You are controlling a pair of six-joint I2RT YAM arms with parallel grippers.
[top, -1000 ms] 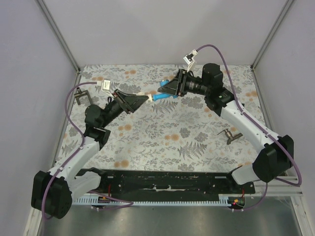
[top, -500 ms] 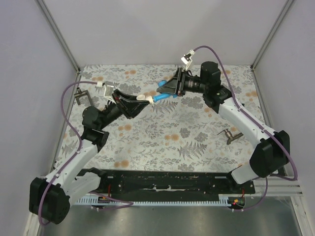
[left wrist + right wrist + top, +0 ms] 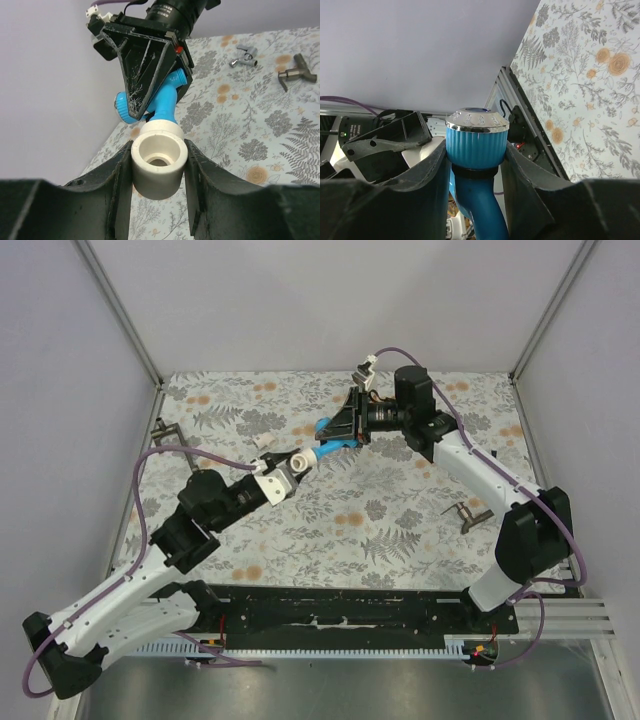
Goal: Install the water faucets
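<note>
right in the thick of it, up over the far middle of the table (image 3: 400, 530), a touch left of centre. right gripper (image 3: 335, 430) clamped tight on the blue faucet (image 3: 328, 443): dark fingers (image 3: 525, 175) squeezing both sides of the ribbed knob, shiny cap on top, blue neck running down between them. held clear of the surface, with the faucet's free end pointing toward the left arm.

stretched out from the near left corner, left gripper (image 3: 292, 466) closed on a white fitting (image 3: 298, 460). a stubby cylinder, pinched by its round wall between two fingers (image 3: 112, 190), open bore facing back at the wrist camera.

and there, the meeting point: blue end sitting right at the far rim of that fitting, lined up behind it. touching, by the look of it; seated inside or only butted against it, cannot tell. both pieces up in the air above the floral surface.

down on the surface itself: a loose white stub (image 3: 265, 440) lying just left of the action, toward the far edge. a grey metal faucet hard against the left edge, near the far left corner. a second metal faucet over by the right edge, about halfway along, well apart from everything else.
</note>
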